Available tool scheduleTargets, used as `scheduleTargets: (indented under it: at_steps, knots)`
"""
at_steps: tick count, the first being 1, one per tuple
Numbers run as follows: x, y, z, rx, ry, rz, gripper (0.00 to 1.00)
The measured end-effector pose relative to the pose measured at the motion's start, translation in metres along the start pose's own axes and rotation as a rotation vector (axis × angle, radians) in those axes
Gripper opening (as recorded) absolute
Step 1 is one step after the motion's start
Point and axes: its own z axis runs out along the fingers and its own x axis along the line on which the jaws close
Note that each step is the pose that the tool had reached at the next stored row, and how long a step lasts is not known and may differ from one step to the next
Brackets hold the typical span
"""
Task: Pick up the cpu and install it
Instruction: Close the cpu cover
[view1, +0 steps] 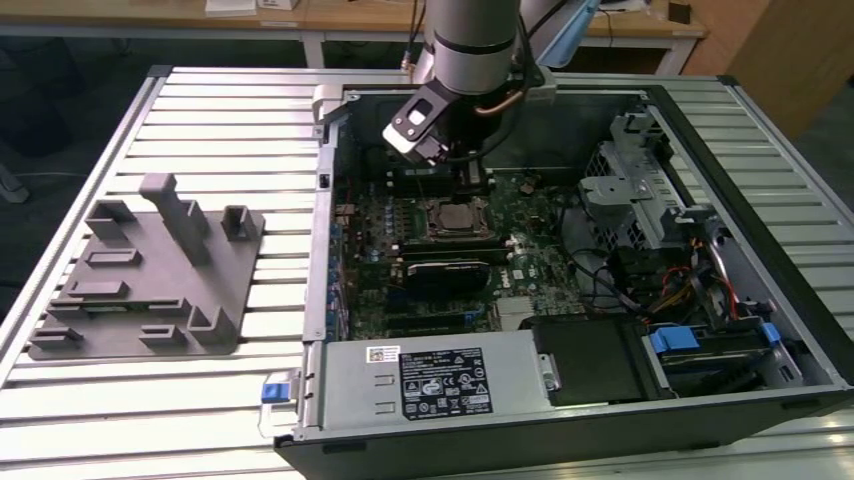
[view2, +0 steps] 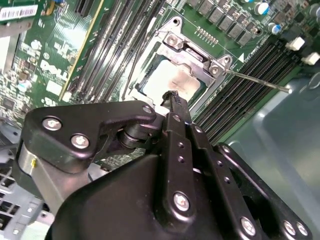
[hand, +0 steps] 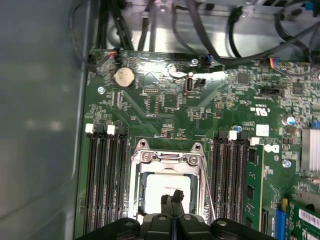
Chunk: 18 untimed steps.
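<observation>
— Where is the cpu (hand: 157, 187) found?
— It is seen lying flat inside the motherboard socket (hand: 136, 172), framed by the metal bracket (hand: 165, 157).
— And the hand (hand: 172, 196)?
— It is held just above the socket, fingertips (hand: 168, 201) clenched together, nothing gripped between them.
— The arm (view1: 470, 40)?
— It is stood upright over the socket, reaching down into the open computer case (view1: 561, 437), wrist pointed at the socket.

Top of cpu (hand: 156, 189): pale shiny metal. Its socket frame (hand: 167, 157): bright smooth metal. The motherboard (hand: 165, 100): glossy green. The gripper (view2: 172, 98): matt black w/ shiny screws. The fixture block (view1: 147, 275), exterior view's left: dull grey plastic.
</observation>
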Motion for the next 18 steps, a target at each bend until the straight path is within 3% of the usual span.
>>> scheduleTargets:
  at_steps: [18]
  knots:
    - [0.0,0.0,0.0,-0.0003,0.0108,-0.231,0.11]
